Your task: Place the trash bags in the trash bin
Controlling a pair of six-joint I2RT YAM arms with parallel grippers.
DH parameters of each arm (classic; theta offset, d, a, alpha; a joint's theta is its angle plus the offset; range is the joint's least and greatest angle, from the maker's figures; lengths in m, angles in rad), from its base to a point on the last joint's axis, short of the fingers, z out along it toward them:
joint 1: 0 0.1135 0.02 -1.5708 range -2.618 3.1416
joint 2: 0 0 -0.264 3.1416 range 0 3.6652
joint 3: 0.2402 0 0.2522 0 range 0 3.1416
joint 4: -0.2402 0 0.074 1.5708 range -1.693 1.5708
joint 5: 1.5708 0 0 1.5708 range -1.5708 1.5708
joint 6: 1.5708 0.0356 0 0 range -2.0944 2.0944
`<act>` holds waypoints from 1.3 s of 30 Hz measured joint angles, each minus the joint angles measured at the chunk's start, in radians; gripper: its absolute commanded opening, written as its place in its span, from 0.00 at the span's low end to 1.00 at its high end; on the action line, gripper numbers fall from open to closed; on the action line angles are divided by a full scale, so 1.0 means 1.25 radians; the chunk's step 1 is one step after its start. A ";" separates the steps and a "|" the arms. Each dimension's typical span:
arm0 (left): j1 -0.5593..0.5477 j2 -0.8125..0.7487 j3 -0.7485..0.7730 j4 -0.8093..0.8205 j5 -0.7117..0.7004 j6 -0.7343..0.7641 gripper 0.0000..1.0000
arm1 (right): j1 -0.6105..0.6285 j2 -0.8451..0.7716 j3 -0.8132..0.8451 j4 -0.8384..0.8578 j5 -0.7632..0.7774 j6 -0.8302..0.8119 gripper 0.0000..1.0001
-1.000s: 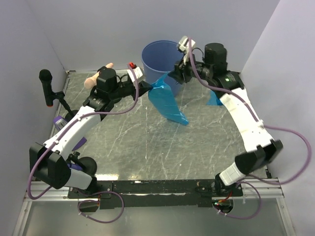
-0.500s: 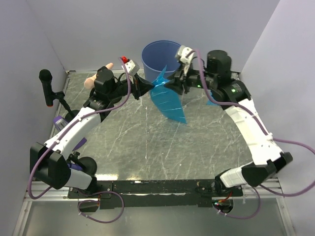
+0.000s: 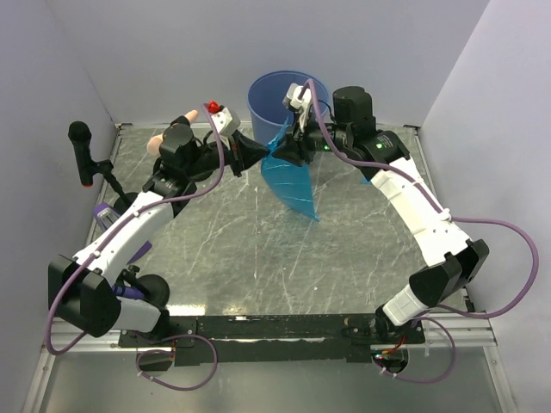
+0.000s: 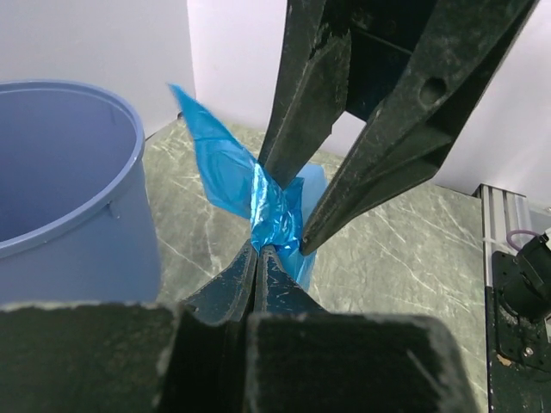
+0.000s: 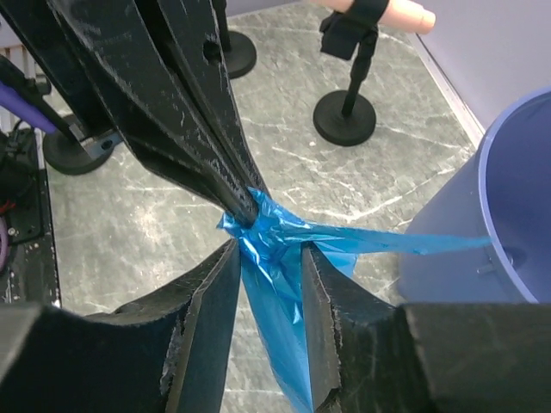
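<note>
Swung leftward since the earlier frame, the right fingers (image 5: 207, 301) were set apart astride the bunched neck of the trash bag (image 3: 293, 185), clamped by the left fingers (image 4: 231, 282) just beside the trash bin (image 3: 258, 90), the light, slippery film being judged best gripped at that bunch.

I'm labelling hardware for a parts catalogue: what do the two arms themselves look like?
Both the left arm and right arm have white shells on the long links, black joint housings and black tapering jaws. A purple cable loops along each. A small green light glows on the right arm.
</note>
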 measured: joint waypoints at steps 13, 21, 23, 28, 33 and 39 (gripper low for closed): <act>0.000 -0.001 -0.003 -0.001 0.020 0.042 0.01 | 0.002 0.021 0.025 0.018 0.000 0.036 0.34; 0.002 -0.001 -0.003 -0.007 0.026 0.058 0.01 | 0.002 0.028 0.028 0.023 0.005 0.041 0.38; 0.001 -0.001 -0.003 -0.008 0.027 0.064 0.01 | 0.002 0.028 0.029 0.026 0.007 0.041 0.39; 0.002 0.000 -0.002 -0.008 0.029 0.067 0.01 | 0.002 0.029 0.032 0.030 0.014 0.037 0.38; 0.001 0.004 0.000 -0.008 0.031 0.068 0.01 | 0.002 0.029 0.034 0.034 0.017 0.026 0.50; 0.001 0.013 0.003 -0.014 0.031 0.068 0.01 | 0.002 0.030 0.034 0.041 0.023 0.013 0.40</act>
